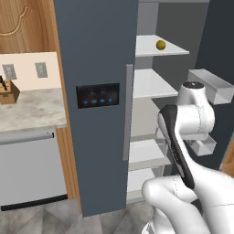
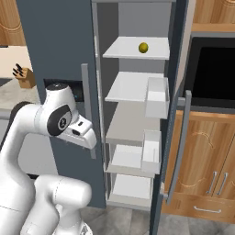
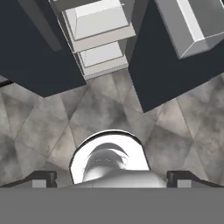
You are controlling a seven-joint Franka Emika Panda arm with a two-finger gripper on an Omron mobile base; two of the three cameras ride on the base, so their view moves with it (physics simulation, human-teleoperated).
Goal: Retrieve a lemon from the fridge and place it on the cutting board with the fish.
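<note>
The dark slate-grey fridge (image 1: 96, 55) (image 2: 55, 41) stands with its right door swung open, showing white shelves. A small yellow-green lemon (image 1: 161, 45) (image 2: 143, 47) rests on the top shelf (image 1: 151, 48) (image 2: 133, 49). My arm is folded in front of the fridge, well below the lemon, with the hand pointing down at the floor. In the hand view my gripper (image 3: 111, 178) is open, its fingertips (image 3: 43, 177) wide apart with nothing between them, above the grey tiled floor and the fridge's lower shelves (image 3: 98, 26). The cutting board and the fish are out of view.
The open fridge door (image 2: 176, 114) carries white door bins (image 1: 212, 84) (image 2: 157, 96) close to my arm. A silver dishwasher (image 1: 29, 169), a stone countertop (image 1: 32, 107) and a knife block (image 1: 8, 91) (image 2: 25, 75) lie left. Wooden cabinets (image 2: 206, 151) and a black oven (image 2: 213, 73) stand right.
</note>
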